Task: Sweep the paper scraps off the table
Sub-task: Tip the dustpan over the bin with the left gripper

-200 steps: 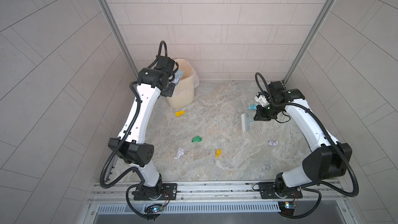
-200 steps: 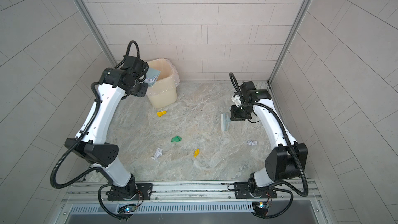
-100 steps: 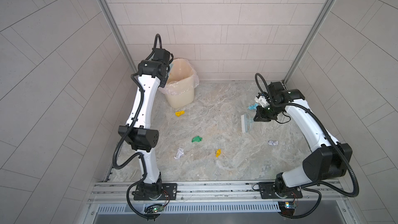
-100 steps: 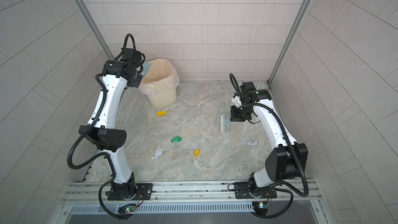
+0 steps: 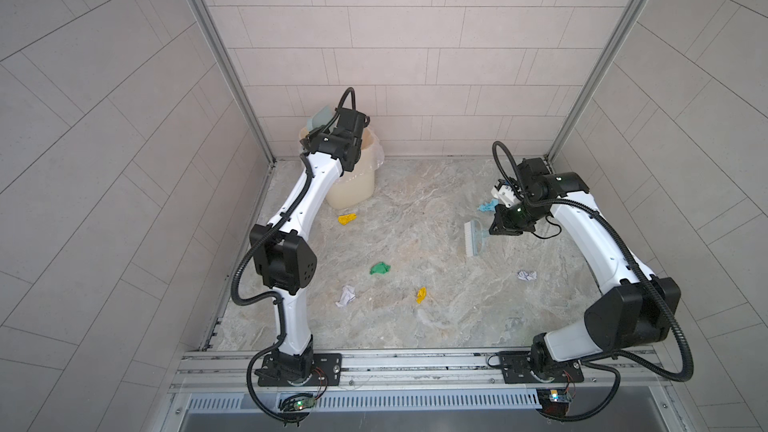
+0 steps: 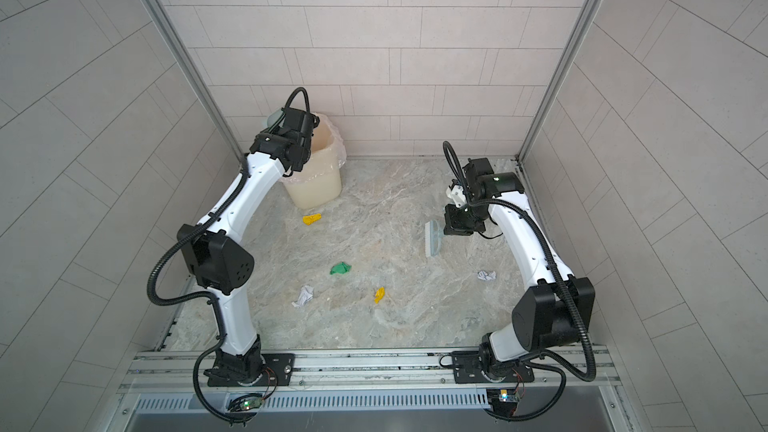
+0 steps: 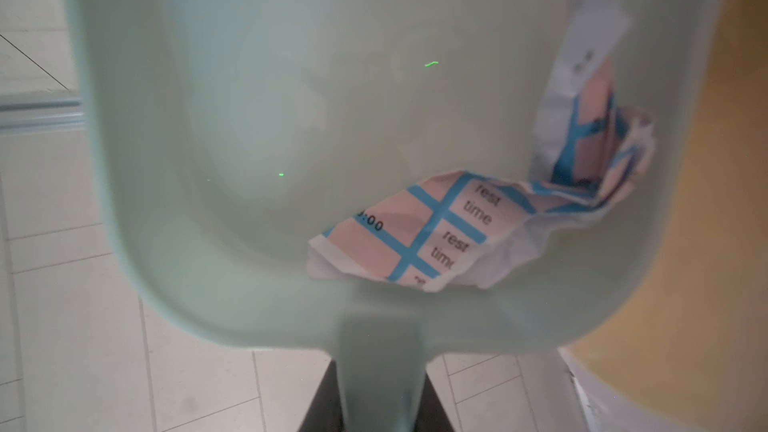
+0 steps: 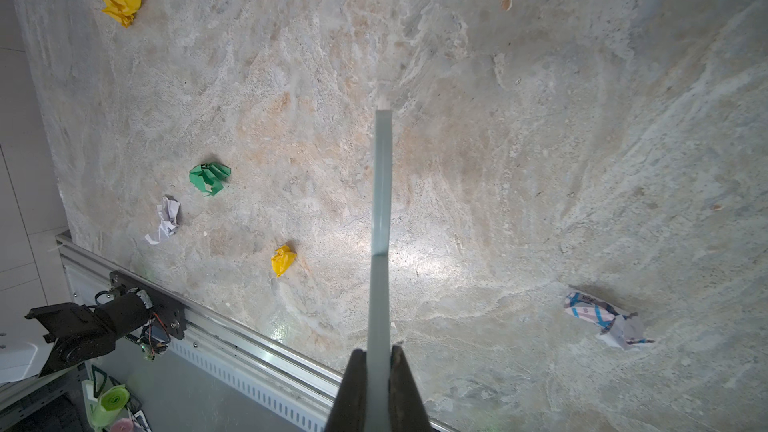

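Paper scraps (image 5: 380, 268): five lie loose on the table (image 5: 419, 328), yellow, green and white ones left of centre and one white one near my right arm. A sixth, a printed scrap (image 7: 465, 230), lies inside the dustpan (image 7: 270, 118).

My left claw (image 7: 380, 403) is clamped on the dustpan's handle, up by the rim of the bin (image 5: 352, 191). My right claw (image 8: 378, 357) is closed on the handle of the brush (image 5: 473, 238).

Room: there is bare stone between the brush and the middle scraps. The front rail (image 5: 415, 361) bounds the near edge, walls (image 5: 415, 56) close in the other three sides, and the bin fills the back left corner.

Hard to read:
- In both top views my wrist covers most of the dustpan.
- I cannot tell whether the bristles touch the table.
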